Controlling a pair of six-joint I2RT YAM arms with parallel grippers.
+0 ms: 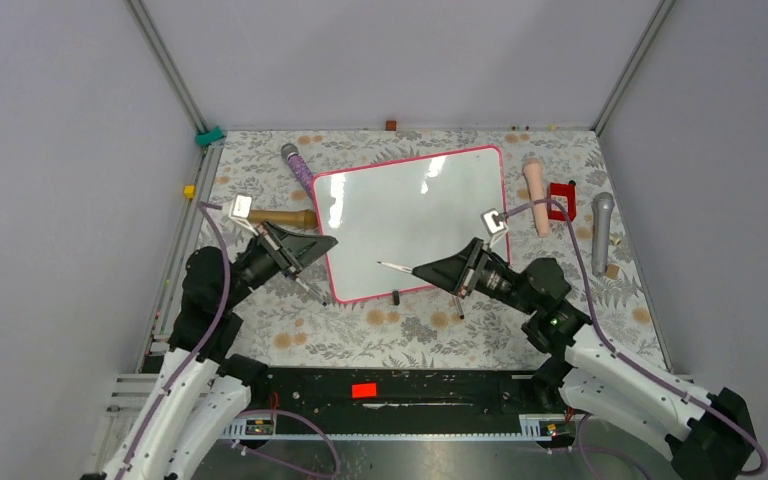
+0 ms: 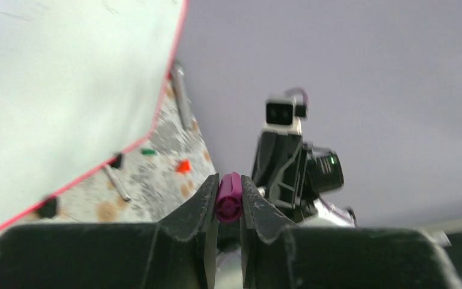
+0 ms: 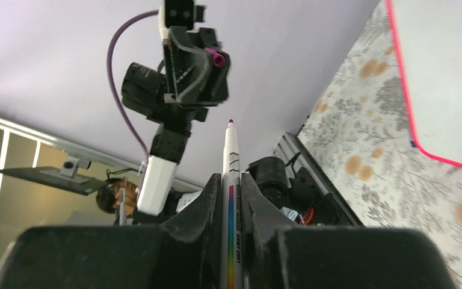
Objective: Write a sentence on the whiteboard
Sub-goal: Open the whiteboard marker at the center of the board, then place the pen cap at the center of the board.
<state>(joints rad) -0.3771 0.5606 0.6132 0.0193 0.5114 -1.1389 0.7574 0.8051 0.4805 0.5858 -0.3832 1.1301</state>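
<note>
Showing one whiteboard (image 1: pixel 410 215), two pincers: left gripper (image 2: pixel 230 183) clamped on one purple cap (image 2: pixel 229 201); right gripper (image 3: pixel 233 180) clamped on one uncapped marker (image 3: pixel 231 150).

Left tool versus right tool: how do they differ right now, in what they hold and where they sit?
The left tool pinches a short magenta cap; the right tool grips a long white marker with its tip bare. The left tool sits at the left edge of the whiteboard; the right tool reaches in over its near edge. Both are shut on their item.
</note>
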